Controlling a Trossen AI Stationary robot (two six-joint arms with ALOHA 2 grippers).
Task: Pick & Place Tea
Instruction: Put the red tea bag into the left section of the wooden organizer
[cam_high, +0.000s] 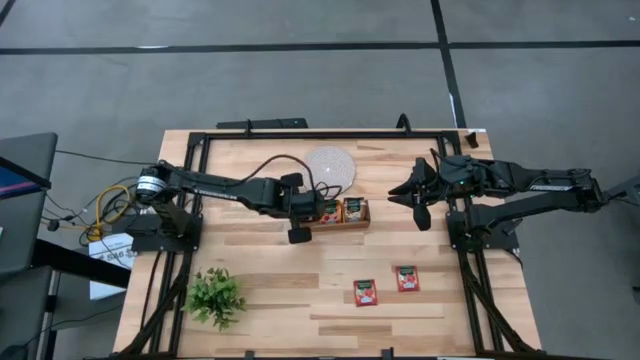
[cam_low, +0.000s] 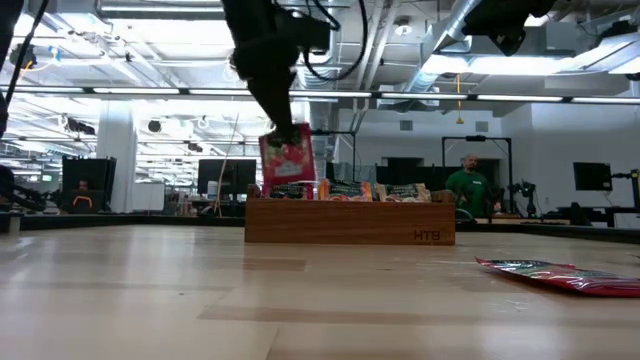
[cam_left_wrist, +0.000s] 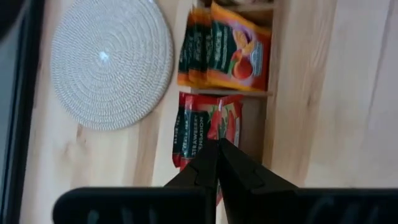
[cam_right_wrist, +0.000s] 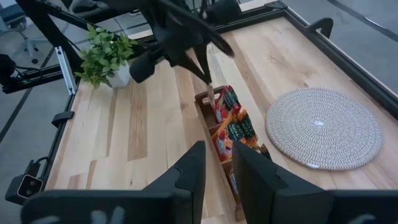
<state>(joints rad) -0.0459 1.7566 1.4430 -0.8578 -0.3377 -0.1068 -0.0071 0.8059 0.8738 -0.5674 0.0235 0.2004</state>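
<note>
Nearest the table's front edge, two red tea sachets (cam_high: 366, 292) lie flat on the pale wood, one just beside the other (cam_high: 407, 278); in the low view one of them shows as a crumpled red packet (cam_low: 560, 274) on the boards. A small potted plant (cam_high: 214, 296) stands at the front left corner. Farther in, my left gripper (cam_left_wrist: 217, 144) has its fingers pressed together on the top edge of a red strawberry tea sachet (cam_low: 287, 162), which hangs upright over the left end compartment of the wooden tray (cam_low: 350, 222). The tray's front wall carries the stamped letters "HTB". Its next compartment holds orange and green sachets (cam_left_wrist: 227, 53) standing on edge; their print is too small for me to read. My right gripper (cam_right_wrist: 217, 163) hovers well off to the right of the tray, fingers a little apart and holding nothing. Just behind the tray lies the round woven mat (cam_high: 331, 166).
</note>
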